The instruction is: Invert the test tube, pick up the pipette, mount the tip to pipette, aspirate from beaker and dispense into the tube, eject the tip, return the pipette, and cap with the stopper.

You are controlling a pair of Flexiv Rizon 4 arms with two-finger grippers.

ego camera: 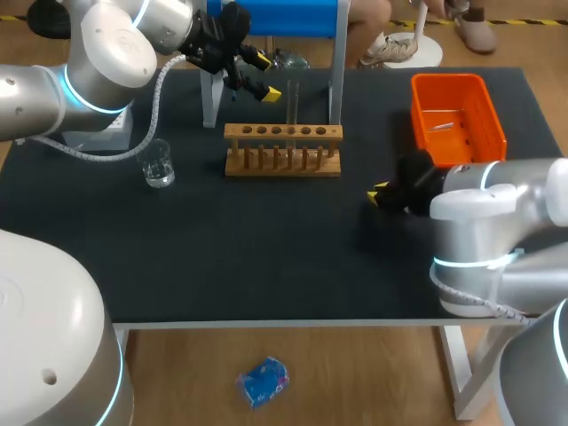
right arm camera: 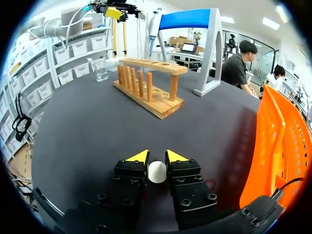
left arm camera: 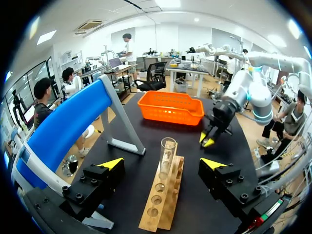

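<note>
Right claw [right arm camera: 157,156] pinched the white round stopper [right arm camera: 157,172]; clear glass tube [ego camera: 291,102] stood upright toward the bench's [ego camera: 266,248] far edge, by the wide-open left claw [left arm camera: 163,163].

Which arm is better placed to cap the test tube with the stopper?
Right: the right gripper is shut on the white stopper. The left gripper is open and empty, above the rack, with the upright test tube ahead of it.
</note>
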